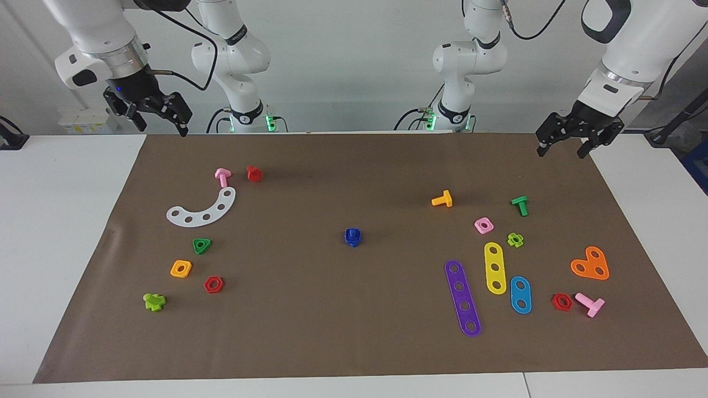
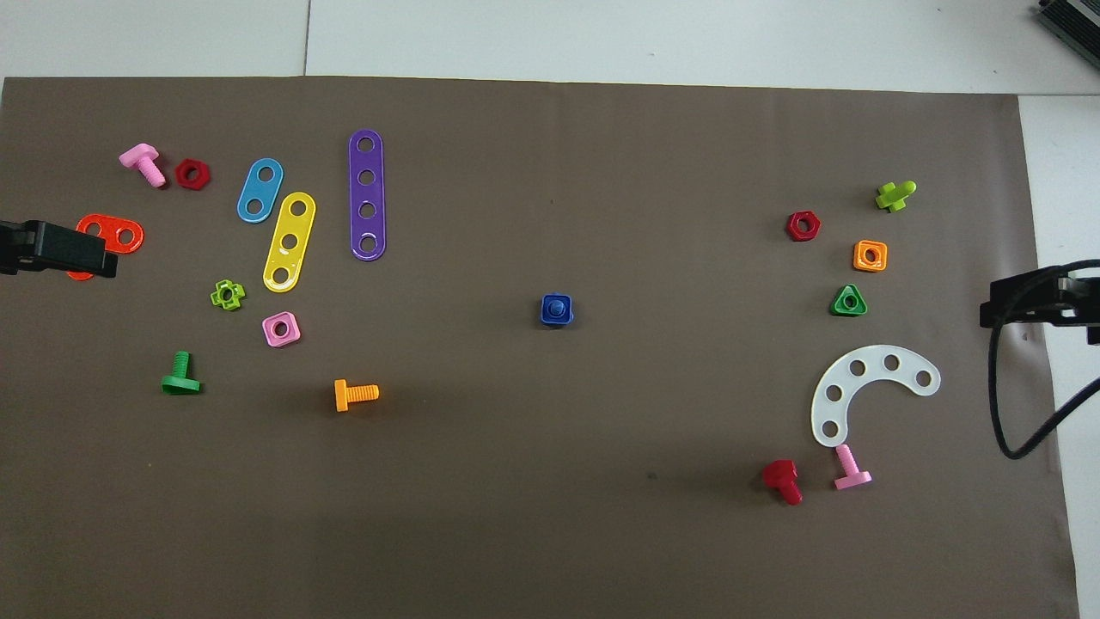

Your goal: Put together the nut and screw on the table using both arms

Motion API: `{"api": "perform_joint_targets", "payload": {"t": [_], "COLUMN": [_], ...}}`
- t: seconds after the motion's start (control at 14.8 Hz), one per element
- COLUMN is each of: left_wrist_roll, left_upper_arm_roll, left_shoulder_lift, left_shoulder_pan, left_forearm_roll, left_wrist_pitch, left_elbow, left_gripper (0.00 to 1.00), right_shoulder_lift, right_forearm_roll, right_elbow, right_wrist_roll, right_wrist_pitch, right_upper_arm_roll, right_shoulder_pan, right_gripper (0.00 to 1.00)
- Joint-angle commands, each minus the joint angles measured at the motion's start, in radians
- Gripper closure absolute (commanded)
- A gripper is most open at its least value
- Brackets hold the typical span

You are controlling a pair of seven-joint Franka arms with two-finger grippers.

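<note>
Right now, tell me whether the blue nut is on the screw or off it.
On. The blue nut sits around the screw, whose round end shows through its centre hole, mid-mat.

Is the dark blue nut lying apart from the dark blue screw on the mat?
No: in the overhead view the nut sits on the screw as one piece mid-mat.

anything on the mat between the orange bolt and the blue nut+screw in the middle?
No. From the orange bolt to the blue nut and screw, only bare brown mat shows in the overhead view; the facing view agrees.
</note>
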Motion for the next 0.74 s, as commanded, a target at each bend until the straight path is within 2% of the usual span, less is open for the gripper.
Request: {"api": "perform_joint_targets", "payload": {"t": [0.0, 0.67], "left_wrist_roll": [0.012, 0.009], "left_upper_arm_roll": [-0.009, -0.020], "left_shoulder_lift": [-0.025, -0.031], "left_shoulder_pan": [0.011, 0.009], "left_forearm_roll": [0.005, 0.037], "left_wrist_pitch": [-0.025, -0.049], "left_elbow": [-0.016, -0.013], "left_gripper": [0.00, 0.00], "right_shoulder_lift": [0.004, 0.004], "right_forearm_roll": [0.021, 0.021], "right_elbow": [0.015, 0.015], "right_wrist_roll": [-0.017, -0.017], "right_wrist_pitch": [-0.016, -0.016], "right_upper_arm_roll": [0.002, 0.002], "right_shoulder_pan": [-0.007, -0.007], "right_gripper": [0.00, 0.00]}}
